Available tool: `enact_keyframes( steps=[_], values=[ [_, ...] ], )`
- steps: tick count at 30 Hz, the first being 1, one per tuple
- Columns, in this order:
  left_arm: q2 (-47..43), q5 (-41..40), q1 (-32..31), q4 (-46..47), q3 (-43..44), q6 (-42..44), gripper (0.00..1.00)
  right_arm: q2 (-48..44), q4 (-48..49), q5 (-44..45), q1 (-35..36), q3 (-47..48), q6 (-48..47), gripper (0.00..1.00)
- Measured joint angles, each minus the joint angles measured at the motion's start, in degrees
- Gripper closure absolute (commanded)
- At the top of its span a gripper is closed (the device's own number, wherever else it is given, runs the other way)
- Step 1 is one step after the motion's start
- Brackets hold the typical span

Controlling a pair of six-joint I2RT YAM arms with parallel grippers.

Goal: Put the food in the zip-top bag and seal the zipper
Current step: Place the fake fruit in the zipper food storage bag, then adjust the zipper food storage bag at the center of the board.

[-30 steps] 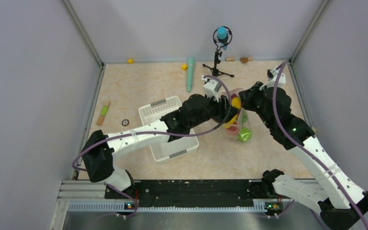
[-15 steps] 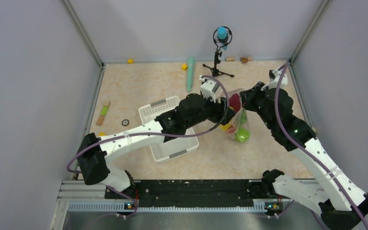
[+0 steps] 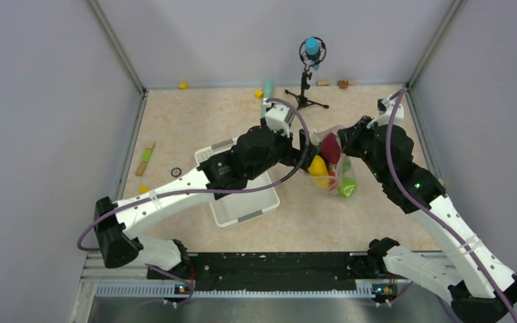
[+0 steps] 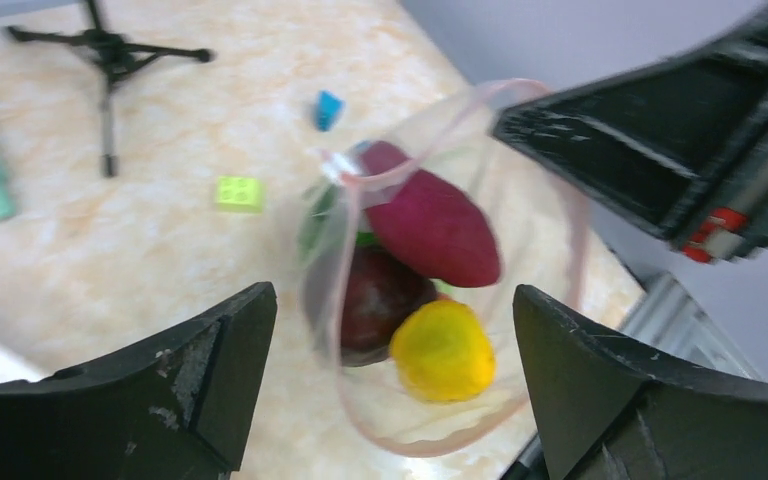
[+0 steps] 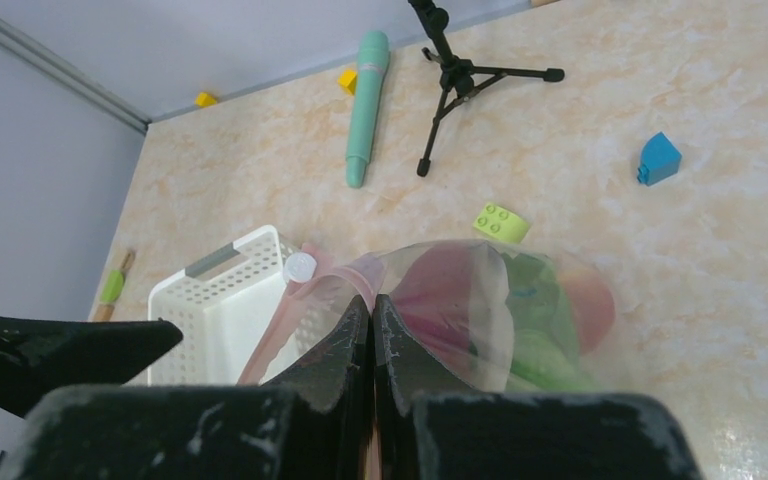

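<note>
Right jaws are clenched on the zip-top bag (image 5: 440,275) rim so its mouth gets held open, left jaws released and empty over the food (image 4: 430,225) lying inside.

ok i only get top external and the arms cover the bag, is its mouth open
Observer: Yes. In the left wrist view the zip-top bag gapes, and its zipper curves in an open loop.
Operator: who has hold of it
Observer: The right gripper is shut on the bag's rim. The left gripper is open with nothing between its fingers.
Operator: whats under the maroon thing
Observer: Under the maroon root sits a dark red apple, beside the yellow piece.
</note>
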Motion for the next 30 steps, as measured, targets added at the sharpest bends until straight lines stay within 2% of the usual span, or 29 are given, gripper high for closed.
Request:
enact_keyframes(
  steps=[3, 6, 9, 13, 16, 18, 21, 30],
  values=[
    [-0.44, -6.43, 0.17, -5.09, 1.14, 0.07, 0.08, 0.00, -0.24, -0.22, 0.02, 0.00, -0.44, 1.00],
    [0.02, -9.81, 0.68, -9.40, 2.14, -0.11, 0.15, 0.00, -0.24, -0.76, 0.00, 0.00, -0.85, 1.00],
    [1.81, -11.54, 1.07, -12.28, 3.76, -0.42, 0.26, 0.00, -0.22, -1.95, 0.02, 0.00, -1.49, 1.00],
    [4.74, -12.09, 1.27, -14.91, 4.76, -0.79, 0.34, 0.00, -0.22, -3.10, 0.02, 0.00, -2.08, 1.00],
    [5.90, -11.32, 1.33, -16.15, 4.76, -0.79, 0.45, 0.00, -0.22, -3.21, 0.00, 0.00, -2.34, 1.00],
    [6.10, -10.21, 1.40, -16.22, 4.76, -0.79, 0.58, 0.02, -0.22, -3.30, 0.02, 0.00, -2.58, 1.00],
    [6.12, -7.82, 1.64, -16.04, 4.76, -0.87, 1.00, 0.20, -0.15, -3.39, 0.02, 0.00, -2.78, 1.00],
    [6.12, -3.37, 1.68, -15.91, 5.73, -0.52, 1.00, 4.44, -0.31, -3.45, 0.00, 1.27, -8.41, 1.00]
  ],
)
